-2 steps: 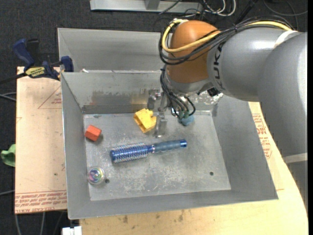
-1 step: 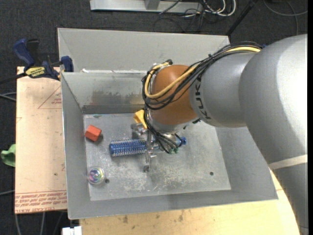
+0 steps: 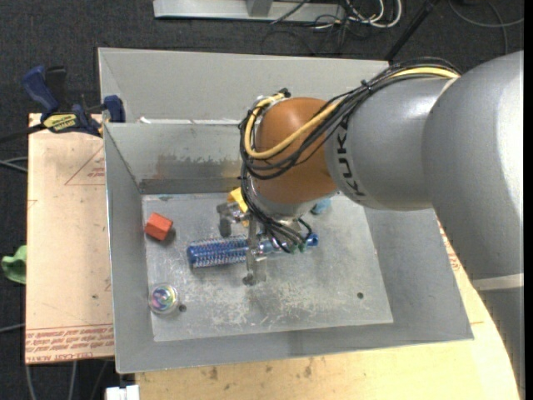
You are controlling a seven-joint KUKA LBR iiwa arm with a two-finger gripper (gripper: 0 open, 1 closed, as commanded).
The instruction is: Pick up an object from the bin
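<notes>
My gripper hangs low in the middle of the bin and looks open, with one fingertip towards the back and the other fingertip towards the front. A blue bristly brush lies flat on the bin floor, and its middle sits between the two fingers. A small yellow thing peeks out just behind the gripper, partly hidden by the orange cover. A small blue and green piece lies right of the gripper.
A red block sits at the left of the floor. A clear glittery ball rests in the front left corner. The arm and its orange cover hide the back right of the bin.
</notes>
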